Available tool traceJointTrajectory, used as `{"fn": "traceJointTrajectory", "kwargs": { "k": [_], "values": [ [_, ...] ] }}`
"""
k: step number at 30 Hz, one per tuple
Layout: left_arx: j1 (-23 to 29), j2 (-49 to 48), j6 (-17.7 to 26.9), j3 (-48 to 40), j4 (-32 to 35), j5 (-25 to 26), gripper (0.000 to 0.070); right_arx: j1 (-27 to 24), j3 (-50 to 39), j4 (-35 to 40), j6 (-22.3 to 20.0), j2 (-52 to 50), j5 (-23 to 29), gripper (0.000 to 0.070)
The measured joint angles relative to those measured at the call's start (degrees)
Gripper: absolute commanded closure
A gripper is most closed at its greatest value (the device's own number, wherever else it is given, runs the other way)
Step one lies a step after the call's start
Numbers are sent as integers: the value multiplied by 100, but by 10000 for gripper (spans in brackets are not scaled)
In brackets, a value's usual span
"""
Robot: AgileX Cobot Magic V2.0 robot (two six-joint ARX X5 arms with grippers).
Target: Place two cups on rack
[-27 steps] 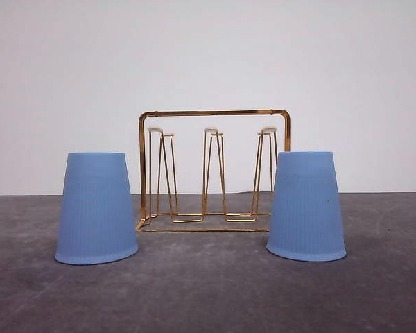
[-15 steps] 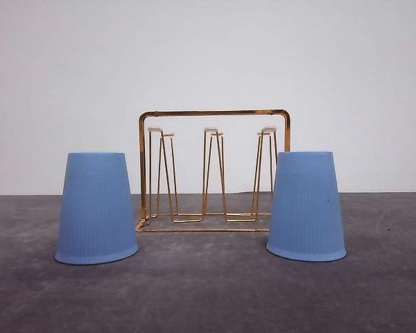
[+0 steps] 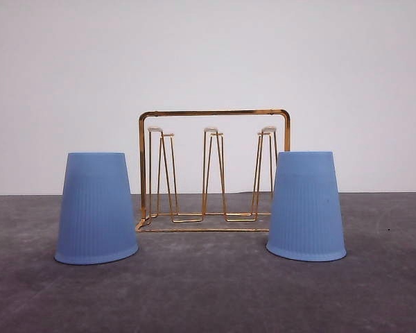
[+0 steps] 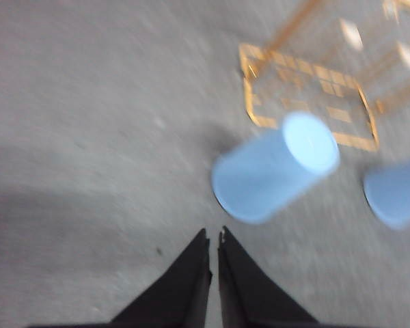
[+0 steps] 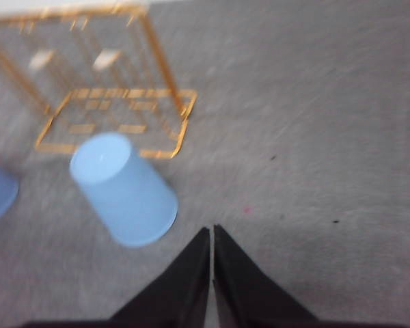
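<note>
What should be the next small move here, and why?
Probably open the left gripper and bring it toward the left cup: both cups stand upside down on the table beside the rack, and both grippers look shut and empty.

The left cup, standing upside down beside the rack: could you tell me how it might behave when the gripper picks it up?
The left cup looks like thin ribbed plastic, so probably light and slightly squeezable. Its tapered sides may let the fingers slide upward. Standing on its wide mouth, it likely resists tipping when nudged.
</note>
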Motion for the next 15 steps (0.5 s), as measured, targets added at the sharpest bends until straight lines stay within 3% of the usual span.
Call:
{"fn": "traceJointTrajectory", "kwargs": {
  "k": [4,9,15],
  "values": [
    [-151,455,454,33,15,93,696,151,0,209,-498,468,-68,696],
    [-670,689,1096,315,296,35,696,517,0,723,-800,694,-77,696],
    [-1517,1023,2405,663,368,-467,697,877,0,1094,-903,872,-77,692]
  ]
}}
